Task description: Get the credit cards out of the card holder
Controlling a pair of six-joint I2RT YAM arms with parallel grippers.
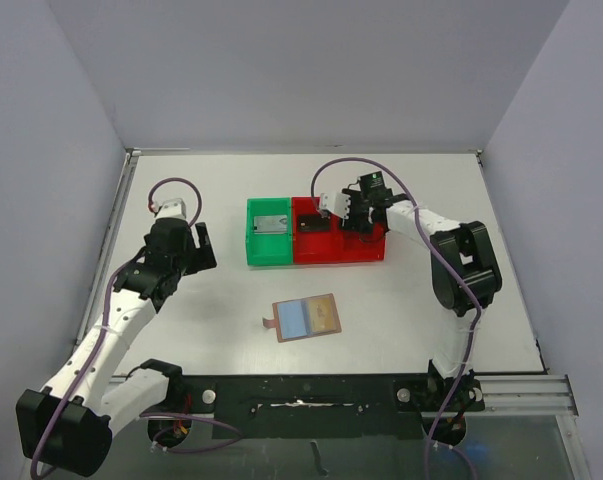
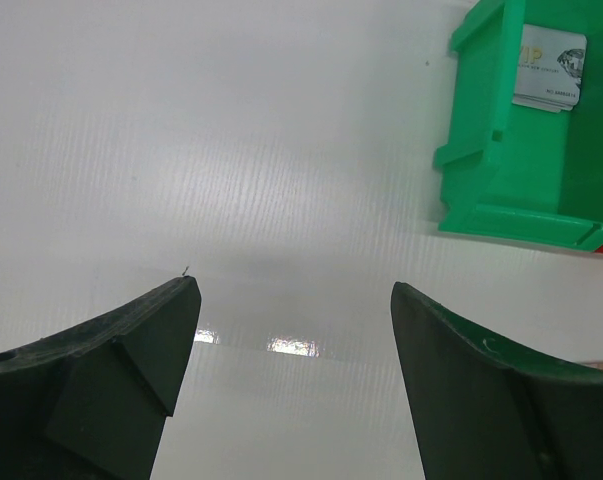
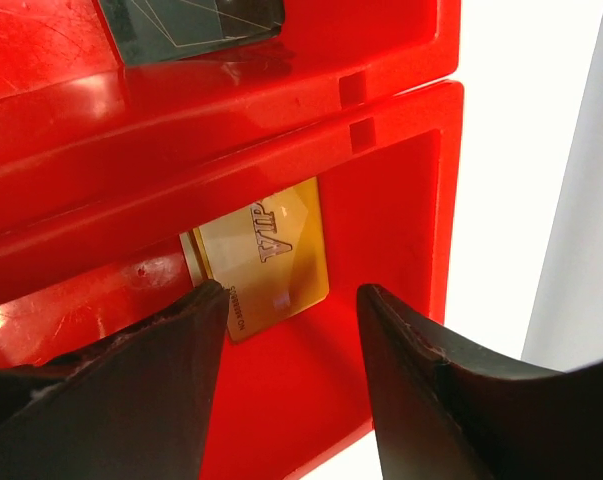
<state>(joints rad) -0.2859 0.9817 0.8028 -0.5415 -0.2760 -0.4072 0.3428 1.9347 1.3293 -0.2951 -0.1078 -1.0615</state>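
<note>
Hovered right gripper (image 3: 291,292) over red bin (image 1: 331,252) at upper middle, jaws parted and empty, apparently to pick up the gold card (image 3: 276,255) inside, with card holder (image 1: 306,318) spread open below centre.

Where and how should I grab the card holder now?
The card holder lies open and flat on the table, so its faces give nothing to pinch. I'd take its left edge by the small tab, coming in low from the left with the left gripper, which is open and on that side; the right gripper is over the red bin.
</note>
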